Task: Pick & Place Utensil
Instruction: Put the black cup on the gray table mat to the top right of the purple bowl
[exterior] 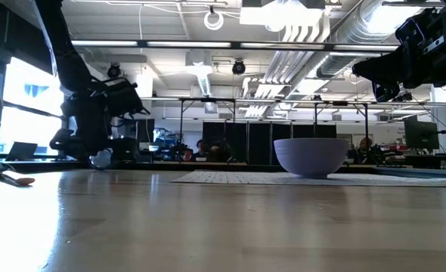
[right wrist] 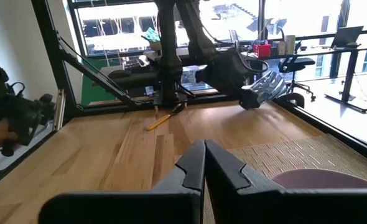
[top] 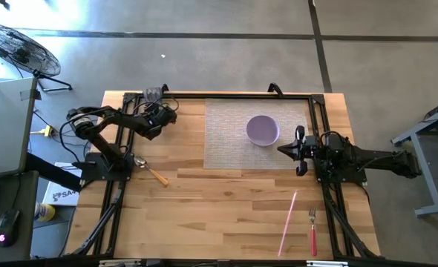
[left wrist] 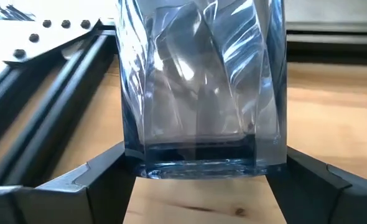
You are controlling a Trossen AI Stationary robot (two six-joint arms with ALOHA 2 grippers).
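Near the left edge of the table (top: 226,215), I see a spoon (top: 151,170) with a wooden handle lying flat on the wood, just beside the base of the left arm; nothing is touching it. From the low camera it shows at the far left (exterior: 4,174), resting on the tabletop. Two more utensils lie well apart from it, toward the front right corner: a fork (top: 312,231) with a red handle and a pink straw (top: 288,222) beside it, both flat on the boards.

My left gripper (top: 158,111) sits at the back left of the table, clenched around a clear glass (left wrist: 202,87). Its two dark fingers (left wrist: 102,171) press against the lower sides of the glass, which is tilted between them. The high camera shows the glass (top: 154,94) right at the back edge.

A lavender bowl (top: 263,130) stands on a woven grey mat (top: 226,148) in the back middle of the table. My right gripper (top: 299,150) hangs above the mat's right edge, just beside the bowl, its fingers (right wrist: 193,165) pressed together on nothing, with the bowl's rim (right wrist: 320,179) close ahead of them.
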